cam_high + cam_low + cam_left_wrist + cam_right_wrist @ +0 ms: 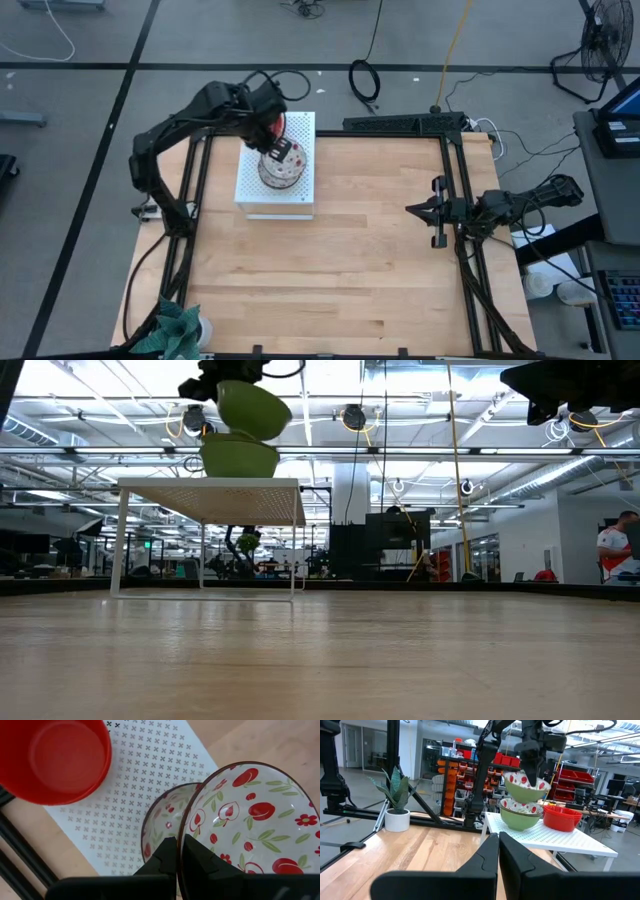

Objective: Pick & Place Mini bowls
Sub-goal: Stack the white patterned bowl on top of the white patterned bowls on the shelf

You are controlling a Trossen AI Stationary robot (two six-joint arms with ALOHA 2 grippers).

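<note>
Up over the white perforated board (555, 836), the left gripper (179, 851) is pinched on the rim of a floral bowl (250, 820), holding it tilted just above another floral bowl (521, 813) standing there. Beside that sits a red bowl (562, 817). Well apart, the right gripper (498, 840) hangs closed and empty over the tabletop (340, 270).

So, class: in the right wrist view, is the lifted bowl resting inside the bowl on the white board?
No: the lifted bowl, held tilted by the left gripper, hangs above the lower bowl with a gap between them.
</note>
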